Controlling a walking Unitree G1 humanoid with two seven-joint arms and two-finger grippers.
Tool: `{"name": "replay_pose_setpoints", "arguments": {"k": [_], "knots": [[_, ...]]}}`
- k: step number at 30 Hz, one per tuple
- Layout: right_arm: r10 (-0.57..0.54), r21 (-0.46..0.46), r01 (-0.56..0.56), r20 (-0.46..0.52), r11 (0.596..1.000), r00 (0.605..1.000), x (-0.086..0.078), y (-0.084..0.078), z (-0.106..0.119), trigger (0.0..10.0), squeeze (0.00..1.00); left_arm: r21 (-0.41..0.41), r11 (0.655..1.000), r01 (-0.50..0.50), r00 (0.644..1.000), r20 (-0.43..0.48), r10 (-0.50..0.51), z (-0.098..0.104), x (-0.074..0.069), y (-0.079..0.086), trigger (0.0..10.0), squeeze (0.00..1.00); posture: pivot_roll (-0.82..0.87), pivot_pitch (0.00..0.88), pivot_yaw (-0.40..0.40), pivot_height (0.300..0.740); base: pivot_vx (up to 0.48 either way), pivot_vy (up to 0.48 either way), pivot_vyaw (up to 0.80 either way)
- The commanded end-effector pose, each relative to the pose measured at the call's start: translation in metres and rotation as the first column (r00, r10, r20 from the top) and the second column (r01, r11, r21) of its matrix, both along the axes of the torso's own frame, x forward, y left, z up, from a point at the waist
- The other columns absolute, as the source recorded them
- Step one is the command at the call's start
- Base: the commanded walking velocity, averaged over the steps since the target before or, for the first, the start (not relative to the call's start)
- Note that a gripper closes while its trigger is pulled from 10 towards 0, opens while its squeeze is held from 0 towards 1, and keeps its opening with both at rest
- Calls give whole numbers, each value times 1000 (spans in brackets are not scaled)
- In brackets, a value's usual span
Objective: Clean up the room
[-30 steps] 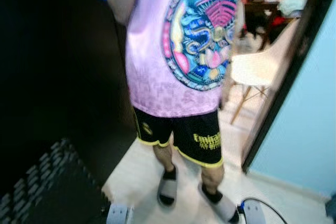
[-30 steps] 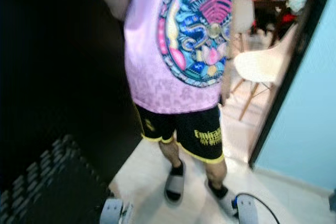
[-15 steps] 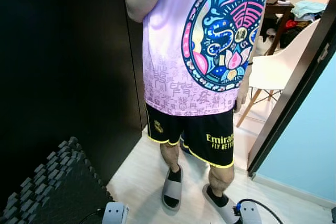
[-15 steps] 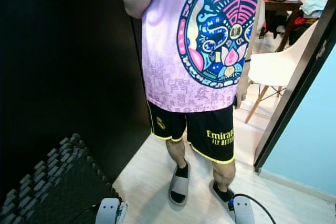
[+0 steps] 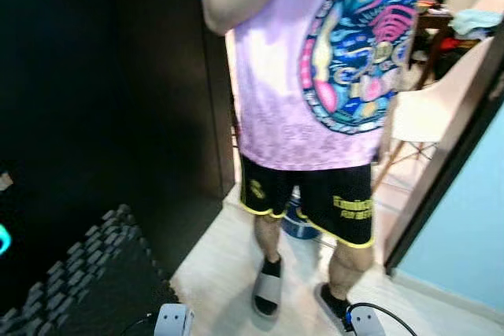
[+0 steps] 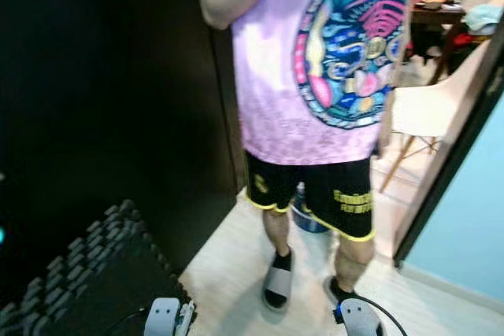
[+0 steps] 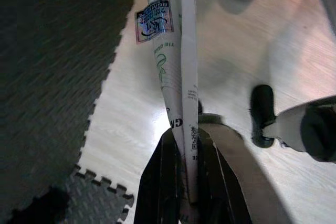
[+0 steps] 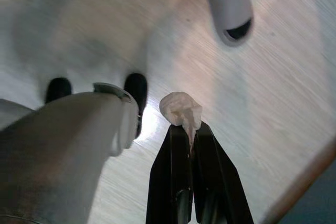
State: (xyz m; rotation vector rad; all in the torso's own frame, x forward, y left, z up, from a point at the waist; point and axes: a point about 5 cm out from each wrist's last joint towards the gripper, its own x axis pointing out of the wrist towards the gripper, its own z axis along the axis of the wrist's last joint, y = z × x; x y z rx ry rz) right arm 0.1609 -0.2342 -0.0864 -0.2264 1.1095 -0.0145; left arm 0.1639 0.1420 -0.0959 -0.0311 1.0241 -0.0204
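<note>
Wrapper (image 7: 176, 66) and probably tissue (image 8: 180, 109) sit pinched in closed jaws.

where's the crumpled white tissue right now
In the right wrist view, the crumpled white tissue is pinched at the tips of the right gripper, above the pale wood floor, near a person's grey slipper.

Pale wood-grain floor (image 7: 131, 103) (faint sheen), matt foam mat (image 7: 47, 66)

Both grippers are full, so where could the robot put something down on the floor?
Bare pale wood floor lies between the dark foam puzzle mat and the person's grey slides. Further ahead it's crowded: the person, a blue tub, a white chair.
</note>
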Motion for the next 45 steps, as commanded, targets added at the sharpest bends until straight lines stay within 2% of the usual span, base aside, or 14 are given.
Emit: {"name": "replay_pose_setpoints", "arguments": {"k": [1, 8, 13, 32, 45], "knots": [[-3, 4, 3, -4, 1000, 1000, -3, 2, -2, 10000, 0, 6, 1000, -4, 1000, -9, 4, -1, -3, 3, 10000, 0, -141, 22, 30, 740, 0, 0, 0], [-6, 3, 6, -7, 1000, 1000, -4, 1, -2, 10000, 0, 7, 1000, -13, 1000, -3, 13, -1, -2, 4, 10000, 0, -140, 23, 29, 740, 0, 0, 0], [57, -11, -58, -23, 998, 998, -5, 2, -3, 10000, 0, 6, 1000, -11, 1000, 10, 10, 0, -1, 5, 10000, 0, -142, 22, 30, 740, 146, 0, 0], [16, -5, -16, -12, 1000, 1000, -4, 1, -2, 10000, 0, -5, 1000, 0, 1000, 14, 0, -1, -3, 5, 10000, 0, -143, 20, 28, 740, 314, 0, 0], [-8, 5, 8, -32, 1000, 999, -7, 1, -3, 10000, 0, -28, 1000, 11, 1000, 16, -10, -1, -3, 4, 10000, 0, -142, 21, 33, 740, 336, 0, -800]]}}
